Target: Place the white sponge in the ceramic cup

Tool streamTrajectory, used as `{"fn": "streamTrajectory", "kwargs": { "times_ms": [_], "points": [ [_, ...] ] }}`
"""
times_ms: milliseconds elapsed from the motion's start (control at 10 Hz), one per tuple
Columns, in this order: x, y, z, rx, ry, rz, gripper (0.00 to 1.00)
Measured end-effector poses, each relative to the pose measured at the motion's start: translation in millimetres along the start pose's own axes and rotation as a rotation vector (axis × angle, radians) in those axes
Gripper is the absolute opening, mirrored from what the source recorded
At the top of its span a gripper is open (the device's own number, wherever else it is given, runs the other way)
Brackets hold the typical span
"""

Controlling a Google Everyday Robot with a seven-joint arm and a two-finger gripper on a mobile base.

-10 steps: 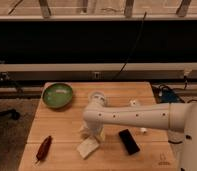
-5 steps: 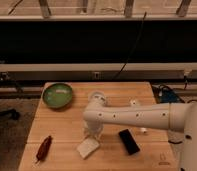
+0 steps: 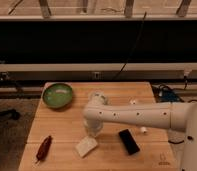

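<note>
The white sponge (image 3: 86,146) lies flat on the wooden table (image 3: 67,125) near its front edge, in the camera view. My white arm reaches in from the right across the table. My gripper (image 3: 92,131) points down just above and behind the sponge, at its far right corner. A pale rounded shape (image 3: 98,96) sits right behind the arm's bend; I cannot tell whether it is the ceramic cup or part of the arm.
A green bowl (image 3: 57,95) stands at the table's back left. A red object (image 3: 44,148) lies at the front left. A black flat object (image 3: 128,141) lies right of the sponge. Small white bits (image 3: 143,130) lie near the arm. A dark shelf runs behind the table.
</note>
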Motion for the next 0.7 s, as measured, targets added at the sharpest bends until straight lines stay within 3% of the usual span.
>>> {"fn": "streamTrajectory", "kwargs": {
  "times_ms": [500, 700],
  "points": [
    [14, -6, 3, -0.03, -0.014, -0.008, 0.61],
    [14, -9, 5, -0.039, -0.021, -0.008, 0.76]
  ]
}}
